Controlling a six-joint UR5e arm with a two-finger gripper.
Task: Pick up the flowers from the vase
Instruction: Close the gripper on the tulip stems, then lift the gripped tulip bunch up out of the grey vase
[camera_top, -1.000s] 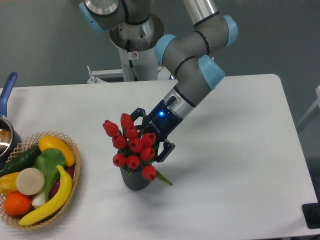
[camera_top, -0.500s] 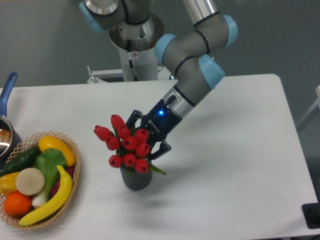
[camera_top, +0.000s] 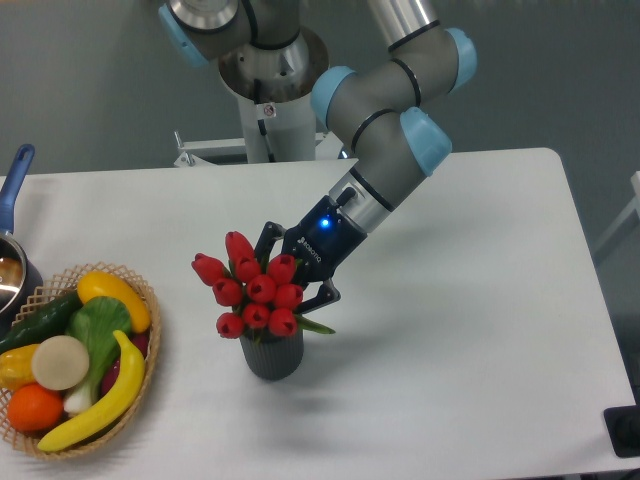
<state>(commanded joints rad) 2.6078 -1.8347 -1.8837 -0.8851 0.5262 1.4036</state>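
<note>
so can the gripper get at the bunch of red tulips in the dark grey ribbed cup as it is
Probably yes. The gripper is already at the bunch of red tulips, its dark fingers either side of the buds above the dark grey ribbed cup. Nothing stands between them; whether it has closed is hidden by the blooms.

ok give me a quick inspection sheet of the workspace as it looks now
surface: white table, no spills seen
job's things: flowers, red tulip buds, stems down in the dark ribbed vase standing upright
clutter: wicker basket of fruit and vegetables at the left edge; blue-handled pot behind it, partly out of frame
grippers: gripper behind the bouquet, fingers either side of it; closure hidden by the buds
cables: dark cable off the table's right edge
surroundings: grey wall; arm's base pedestal behind the table
</note>
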